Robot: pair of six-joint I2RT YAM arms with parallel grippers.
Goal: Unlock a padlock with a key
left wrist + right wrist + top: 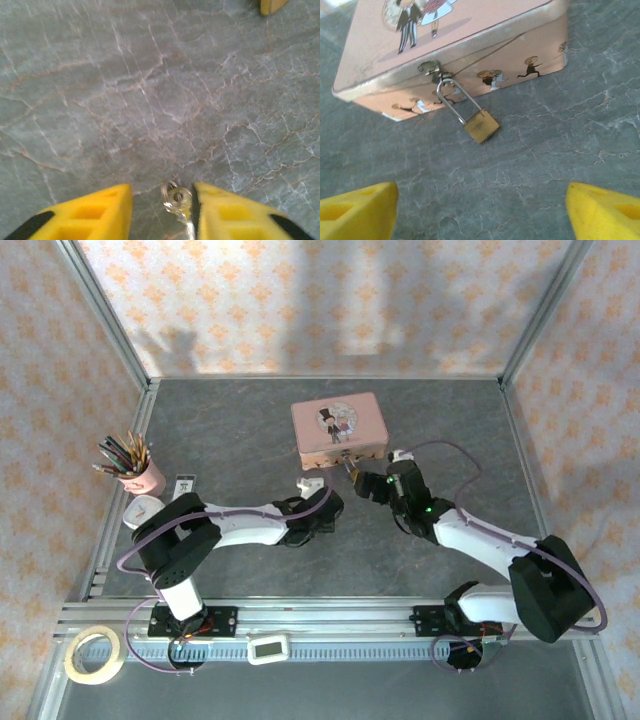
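Observation:
The small brass padlock [481, 126] lies on the grey table, its thin silvery shackle [455, 100] hooked through the latch of the pink picture tin [470, 35]. My right gripper [482, 212] is open, its yellow fingers [360, 210] spread wide just short of the padlock and touching nothing. A small silvery key [178, 198] with a ring shows between the yellow fingers [95, 215] of my left gripper [162, 202]. The key lies on the table below, touching neither finger. From above, the left gripper [310, 485] and the right gripper [365, 483] are close together in front of the tin [338, 430].
A pink cup of pencils [135, 468] stands at the left edge of the table. A roll of tape [95, 655] and a small white device [268, 648] lie by the front rail. Aluminium frame posts and patterned walls enclose the table.

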